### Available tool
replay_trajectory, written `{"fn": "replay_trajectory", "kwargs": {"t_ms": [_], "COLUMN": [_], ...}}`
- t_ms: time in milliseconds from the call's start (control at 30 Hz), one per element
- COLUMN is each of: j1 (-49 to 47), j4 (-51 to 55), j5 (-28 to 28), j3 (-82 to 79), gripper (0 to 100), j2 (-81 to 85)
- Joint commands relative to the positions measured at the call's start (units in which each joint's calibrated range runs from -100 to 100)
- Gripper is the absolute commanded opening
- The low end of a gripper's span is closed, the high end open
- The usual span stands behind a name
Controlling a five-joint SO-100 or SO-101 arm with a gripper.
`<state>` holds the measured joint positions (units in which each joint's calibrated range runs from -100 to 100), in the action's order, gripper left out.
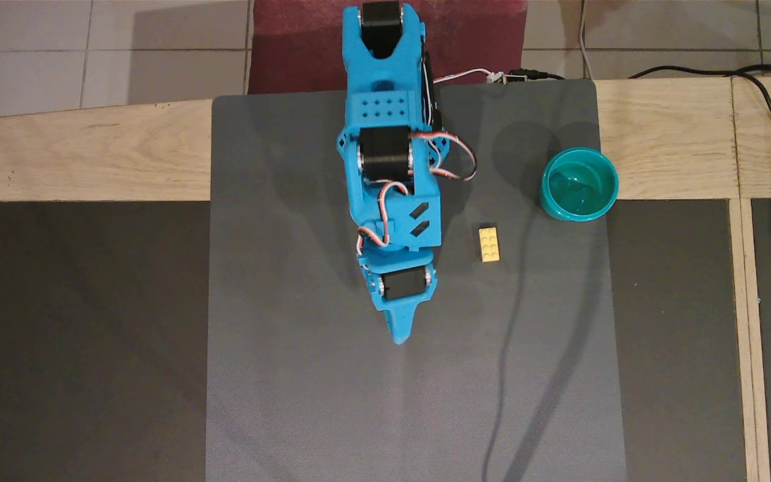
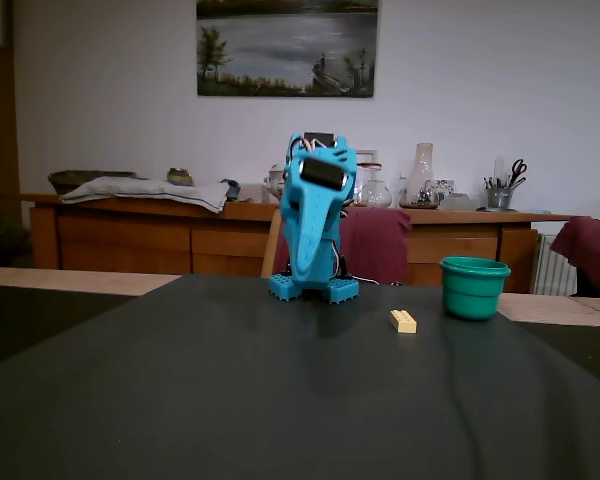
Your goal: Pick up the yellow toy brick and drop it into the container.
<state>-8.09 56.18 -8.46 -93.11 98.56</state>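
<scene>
blue arm folded over the grey mat, brick and cup lying free.
the grey mat (image 1: 292,375) carries the blue arm (image 1: 392,174); its gripper (image 1: 400,335) hangs with jaws together, empty. in the overhead view the container (image 1: 579,184) stands on the mat's right edge, the yellow toy brick (image 1: 489,244) between arm and container.

Yellow toy brick (image 1: 489,243) lies studs-up on the mat near the upright teal container (image 1: 579,183).

Grey mat (image 1: 305,402) on the wooden table (image 1: 57,154) — carrying yellow toy brick (image 1: 489,244), container (image 1: 579,184).
</scene>
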Motion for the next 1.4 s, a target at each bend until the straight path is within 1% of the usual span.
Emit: {"fn": "replay_trajectory", "kwargs": {"t_ms": [0,100,200,233,333,500,633,700,800,867,1033,1167,1300,1367], "j1": [-1.54,-4.25,-9.97,-12.45,-15.39,-16.09,-18.48,-21.58,-29.24,-31.95,-34.81,-43.24,-43.55,-43.55], "j4": [1.79,7.57,13.43,14.68,15.03,15.21,19.74,22.94,28.27,30.31,30.85,26.76,25.43,23.92], "j5": [-0.84,-0.9,-0.79,-0.79,-0.79,-0.84,-0.9,-2.99,-8.79,-10.72,-11.19,-11.25,-13.86,-13.91], "j3": [5.03,10.98,20.37,23.35,26.6,33.09,40.86,43.11,43.29,43.29,42.3,34.09,31.2,29.48], "gripper": [0,0,0,0,0,0,0,0,0,0,0,0,0,0], "j2": [-0.41,-0.41,-0.58,-0.66,-3.53,-21.49,-36.41,-39.11,-39.36,-38.61,-38.27,-38.27,-38.35,-38.35]}}
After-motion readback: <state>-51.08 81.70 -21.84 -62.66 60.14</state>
